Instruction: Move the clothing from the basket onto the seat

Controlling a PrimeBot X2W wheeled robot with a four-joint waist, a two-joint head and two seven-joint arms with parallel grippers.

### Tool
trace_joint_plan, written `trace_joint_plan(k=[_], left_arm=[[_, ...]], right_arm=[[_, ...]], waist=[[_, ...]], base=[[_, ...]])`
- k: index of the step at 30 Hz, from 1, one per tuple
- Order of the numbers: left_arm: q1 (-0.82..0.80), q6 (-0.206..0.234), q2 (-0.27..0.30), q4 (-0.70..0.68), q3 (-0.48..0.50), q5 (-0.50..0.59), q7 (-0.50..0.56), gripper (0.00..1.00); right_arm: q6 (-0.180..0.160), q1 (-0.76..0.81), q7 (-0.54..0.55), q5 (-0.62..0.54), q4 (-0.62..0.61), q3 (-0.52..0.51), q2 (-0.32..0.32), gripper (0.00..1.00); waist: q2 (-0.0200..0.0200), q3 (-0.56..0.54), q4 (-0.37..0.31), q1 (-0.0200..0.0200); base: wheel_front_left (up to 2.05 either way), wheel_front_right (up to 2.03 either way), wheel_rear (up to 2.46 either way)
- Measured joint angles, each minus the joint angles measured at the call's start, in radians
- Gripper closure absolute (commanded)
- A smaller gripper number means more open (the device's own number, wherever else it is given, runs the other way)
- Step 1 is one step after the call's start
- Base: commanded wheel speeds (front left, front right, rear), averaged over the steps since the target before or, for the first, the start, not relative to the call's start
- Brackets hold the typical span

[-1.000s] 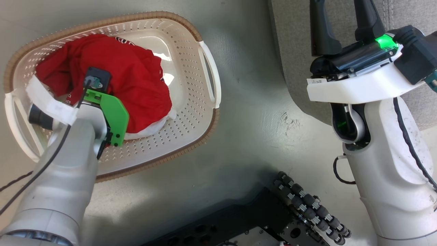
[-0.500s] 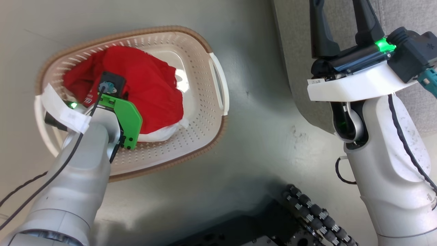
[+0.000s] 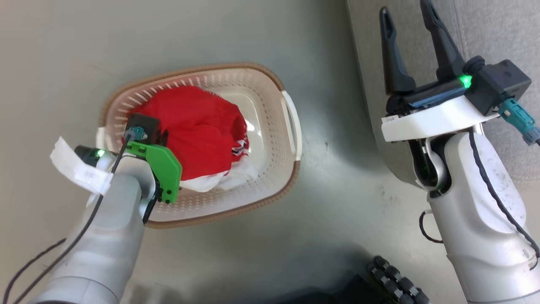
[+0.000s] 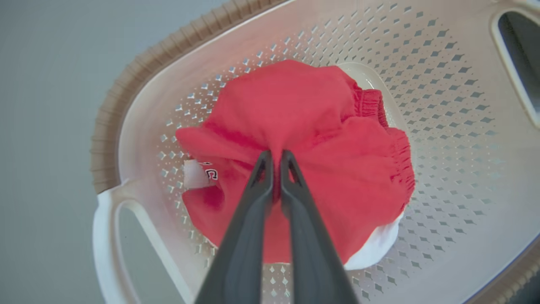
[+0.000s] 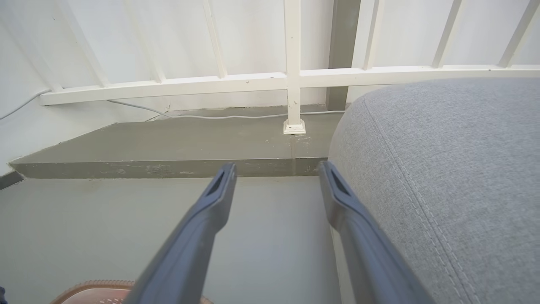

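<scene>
Head view: the basket sits on open floor, clear of the seat. The right gripper hangs wide open and empty at the seat's edge.
Left wrist view: the left gripper pinches the red clothing mid-basket, perforated walls all around.
Right wrist view: a white railing stands beyond the floor.

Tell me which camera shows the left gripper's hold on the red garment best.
The left wrist view: the left gripper is shut on a bunched fold of the red garment. In the head view, the wrist covers that pinch. The right wrist view faces the seat and floor.
</scene>
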Motion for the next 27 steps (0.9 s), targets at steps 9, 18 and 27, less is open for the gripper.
trace_joint_plan(k=[9, 18, 27], left_arm=[[0.079, -0.001, -0.003, -0.04, -0.002, -0.086, -0.064, 1.0], [0.141, -0.001, -0.004, -0.143, -0.047, -0.192, -0.103, 1.0], [0.176, -0.001, -0.005, -0.29, -0.102, -0.277, -0.123, 1.0]], right_arm=[[0.008, 0.043, 0.0, -0.004, 0.037, -0.016, 0.001, 0.0], [0.014, 0.093, 0.0, -0.005, 0.071, -0.037, -0.003, 0.0], [0.017, 0.155, 0.0, -0.008, 0.113, -0.049, -0.004, 0.0]], waist=[[0.0, -0.099, 0.041, 0.0], [0.0, -0.212, 0.08, 0.0], [0.0, -0.323, 0.119, 0.0]], base=[[0.0, 0.0, 0.0], [0.0, 0.0, 0.0], [0.0, 0.0, 0.0]])
